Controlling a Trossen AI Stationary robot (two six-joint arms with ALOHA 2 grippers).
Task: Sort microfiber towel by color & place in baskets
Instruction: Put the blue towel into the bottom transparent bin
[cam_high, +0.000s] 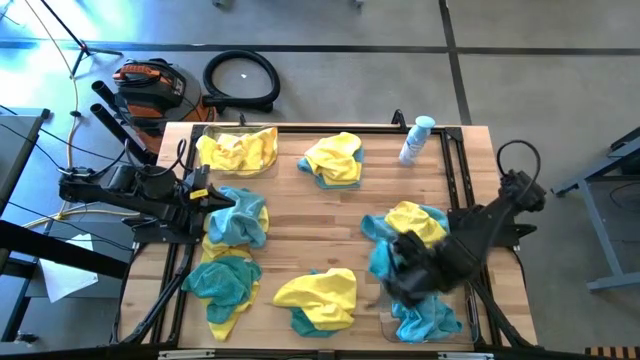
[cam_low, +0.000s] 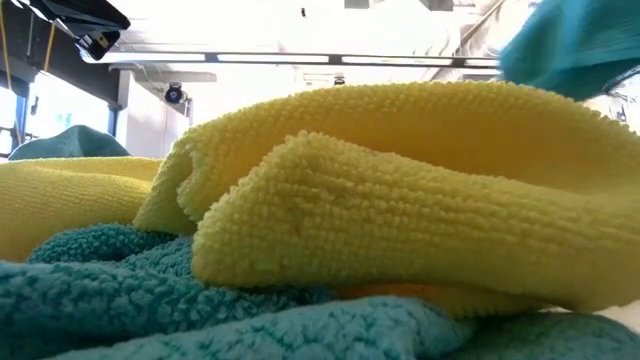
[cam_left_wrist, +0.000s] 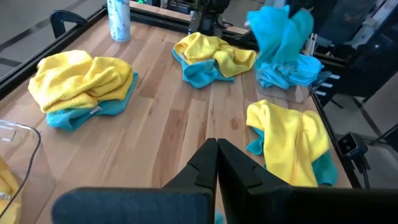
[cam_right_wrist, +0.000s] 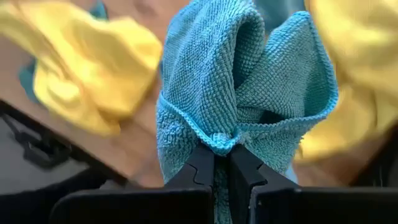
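Yellow and teal microfiber towels lie in heaps on the wooden table (cam_high: 330, 215). One clear basket (cam_high: 208, 132) at the far left holds yellow towels (cam_high: 238, 150). The other basket (cam_high: 386, 324) at the near right holds teal towels (cam_high: 428, 318). My right gripper (cam_right_wrist: 221, 160) is near that basket and shut on a teal towel (cam_left_wrist: 280, 31), which shows raised above the basket's teal towels (cam_left_wrist: 292, 70) in the left wrist view. My left gripper (cam_left_wrist: 216, 163) is shut and empty at the table's left, beside a teal towel (cam_high: 242, 215). My right gripper pinches the teal towel between its two fingers at a gathered hemmed edge (cam_right_wrist: 219, 140), several layers bunched together. The towel is lifted clear of the table, its folds (cam_right_wrist: 249, 74) spreading out beyond the fingertips.
A white-and-blue spray bottle (cam_high: 416, 140) stands at the far edge, right of the middle. Mixed heaps lie at the far middle (cam_high: 335, 158), near left (cam_high: 225, 285), near middle (cam_high: 318, 298) and right (cam_high: 410, 225). Bare wood shows in the middle. A heap (cam_low: 400, 200) fills the low view.
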